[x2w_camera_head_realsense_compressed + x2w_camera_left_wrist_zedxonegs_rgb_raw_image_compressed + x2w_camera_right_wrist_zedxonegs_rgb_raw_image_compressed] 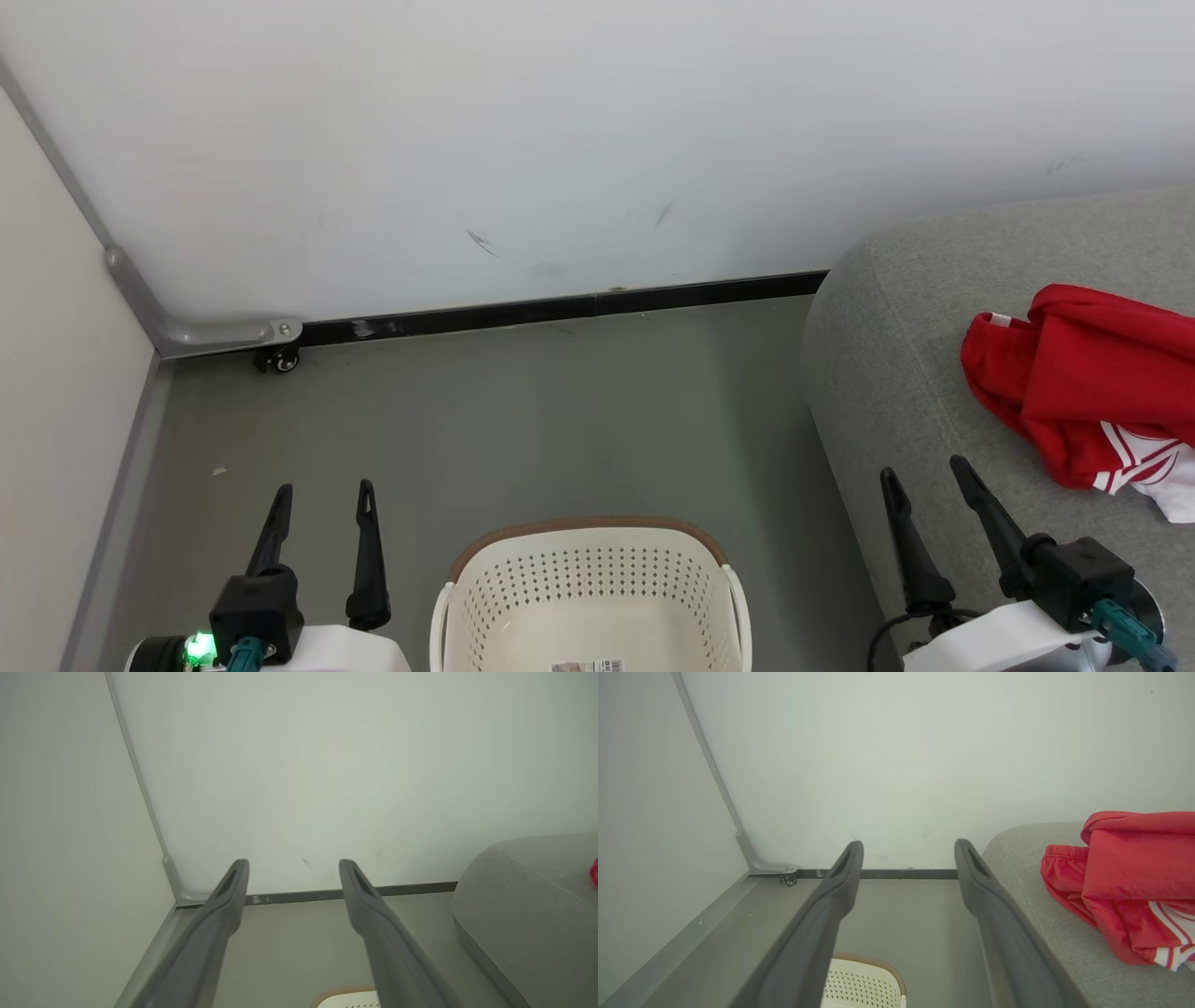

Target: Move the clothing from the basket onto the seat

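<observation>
Looking down from the head camera, I find the bright red soft fabric garments [1083,392], one plain and one with white stripes and trim, lying in a crumpled heap on the large light grey upholstered sofa [896,373] to my right, near its rounded end. They rest fully on the cushion with nothing hanging over the edge that I can see, though the heap runs out of the picture on the right.

The cream-white perforated plastic laundry basket [588,528] with its brown rim stands on the grey floor [523,411] straight in front of me, well apart from the garments. What shows of its inside is bare plastic with a label [586,665] on the bottom. Its near part is cut off, so I cannot vouch for that bit.

My left gripper [325,487] hangs over the floor just left of the basket, fingers spread and holding nothing. My right gripper [922,467] hovers at the sofa's front edge, near the heap but clear of it, fingers likewise apart and empty.

I judge the transfer not yet done as far as I can see. What is left is picking up the red garments and putting them in the basket.
</observation>
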Motion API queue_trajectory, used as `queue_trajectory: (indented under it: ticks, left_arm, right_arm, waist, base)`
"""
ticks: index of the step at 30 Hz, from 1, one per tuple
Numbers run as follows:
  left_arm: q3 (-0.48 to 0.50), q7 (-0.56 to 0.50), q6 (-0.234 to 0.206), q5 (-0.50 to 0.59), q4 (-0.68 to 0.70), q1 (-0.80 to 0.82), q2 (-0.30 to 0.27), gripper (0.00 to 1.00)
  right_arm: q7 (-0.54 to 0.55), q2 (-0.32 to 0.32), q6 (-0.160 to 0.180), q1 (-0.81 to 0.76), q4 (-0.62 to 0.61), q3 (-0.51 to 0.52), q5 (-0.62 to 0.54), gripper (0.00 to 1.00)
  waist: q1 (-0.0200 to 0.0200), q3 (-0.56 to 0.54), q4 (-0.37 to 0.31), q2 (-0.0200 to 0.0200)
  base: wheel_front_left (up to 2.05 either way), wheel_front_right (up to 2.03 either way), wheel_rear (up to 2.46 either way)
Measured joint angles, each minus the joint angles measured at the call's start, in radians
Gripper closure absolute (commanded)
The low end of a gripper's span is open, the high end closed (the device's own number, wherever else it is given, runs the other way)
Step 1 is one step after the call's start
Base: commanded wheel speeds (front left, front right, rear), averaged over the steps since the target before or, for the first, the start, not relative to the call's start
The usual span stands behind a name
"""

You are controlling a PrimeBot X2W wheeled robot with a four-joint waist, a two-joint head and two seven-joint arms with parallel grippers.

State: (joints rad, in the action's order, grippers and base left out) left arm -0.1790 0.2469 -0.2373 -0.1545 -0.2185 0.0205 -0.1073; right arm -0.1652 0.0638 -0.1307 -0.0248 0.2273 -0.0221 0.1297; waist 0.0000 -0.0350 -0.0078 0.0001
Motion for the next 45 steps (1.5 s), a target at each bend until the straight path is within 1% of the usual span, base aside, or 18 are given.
queue_trajectory:
  ticks: [29,45]
  left_arm:
    - [-0.008,-0.01,-0.009,0.008,-0.042,0.004,-0.001,0.0]
    - [-0.006,-0.014,-0.019,0.006,-0.069,0.005,0.01,0.0]
  right_arm:
    - [0.041,-0.016,0.0,-0.04,-0.04,0.021,-0.016,0.0]
    - [0.051,-0.021,0.0,-0.06,-0.059,0.022,-0.017,0.0]
  waist:
    - [0.0,0.008,0.013,0.0]
    - [0.0,0.003,0.016,0.0]
  base:
    - [0.0,0.0,0.0]
    - [0.0,0.0,0.0]
